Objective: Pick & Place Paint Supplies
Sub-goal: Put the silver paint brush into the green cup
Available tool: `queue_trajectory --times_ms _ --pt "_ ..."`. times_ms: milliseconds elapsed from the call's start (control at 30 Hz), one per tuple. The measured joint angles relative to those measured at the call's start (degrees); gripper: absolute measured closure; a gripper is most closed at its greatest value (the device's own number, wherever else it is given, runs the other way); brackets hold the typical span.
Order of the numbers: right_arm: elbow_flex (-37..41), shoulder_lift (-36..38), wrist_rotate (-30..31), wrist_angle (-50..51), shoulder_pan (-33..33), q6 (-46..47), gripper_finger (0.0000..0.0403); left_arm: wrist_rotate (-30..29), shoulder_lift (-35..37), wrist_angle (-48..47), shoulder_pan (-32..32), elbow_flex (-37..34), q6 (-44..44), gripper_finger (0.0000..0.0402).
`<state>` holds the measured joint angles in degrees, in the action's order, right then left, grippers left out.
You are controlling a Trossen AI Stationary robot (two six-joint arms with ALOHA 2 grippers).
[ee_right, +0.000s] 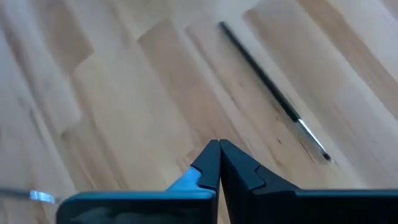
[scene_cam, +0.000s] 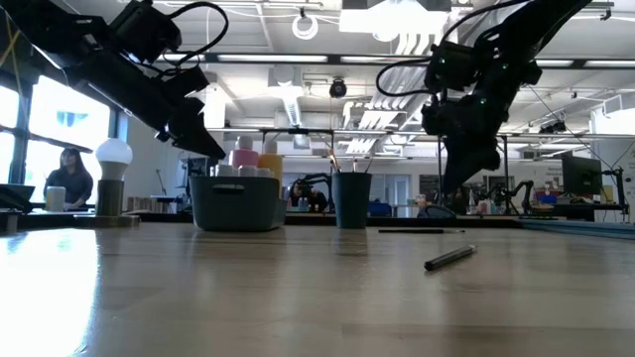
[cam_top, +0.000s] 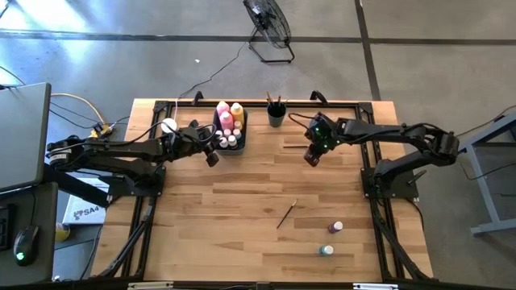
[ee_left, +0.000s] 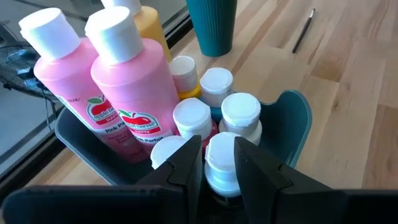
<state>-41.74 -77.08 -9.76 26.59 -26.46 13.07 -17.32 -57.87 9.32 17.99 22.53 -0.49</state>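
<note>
I have the tabletop [cam_top: 242,201] as my staging area, with the grey bin [cam_top: 229,148] at its far edge collecting bottles. My left end effector [ee_left: 219,163] hangs over that bin partly open and empty, above the small white-capped bottles beside the pink squeeze bottles [ee_left: 130,93]. My right end effector [ee_right: 219,163], fingers pressed together and empty, hovers near a paintbrush [ee_right: 273,93], apparently lining up a pick. Another brush [cam_top: 286,214] and two small bottles [cam_top: 331,239] wait nearer me.
</note>
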Motion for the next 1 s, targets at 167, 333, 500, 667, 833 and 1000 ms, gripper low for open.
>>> queue_trajectory --times_ms 167,333,500,667,833,1000 --pt "0.0 0.0 1.3 0.1 0.0 -10.0 0.0401 0.0 0.0 0.0 0.0 0.0 0.0 0.0311" --pt "0.0 0.0 8.2 0.1 0.3 -12.3 0.0401 -0.1 0.0 0.2 0.0 0.0 0.2 0.0311" --pt "-1.0 0.0 12.3 2.7 1.3 -17.3 0.0401 -2.5 0.0 3.8 0.0 0.0 2.2 0.0311" --pt "-9.4 -0.7 14.0 14.9 1.5 -17.7 0.0401 -2.8 0.0 8.4 0.0 0.0 3.4 0.0311" --pt "-14.5 -2.2 13.9 16.4 1.6 -23.1 0.0401 -2.8 0.0 10.1 0.0 0.0 5.1 0.0311" --pt "-14.3 -4.6 13.9 18.9 0.2 -29.2 0.0401 -2.7 0.0 9.5 0.0 0.0 5.2 0.0311"
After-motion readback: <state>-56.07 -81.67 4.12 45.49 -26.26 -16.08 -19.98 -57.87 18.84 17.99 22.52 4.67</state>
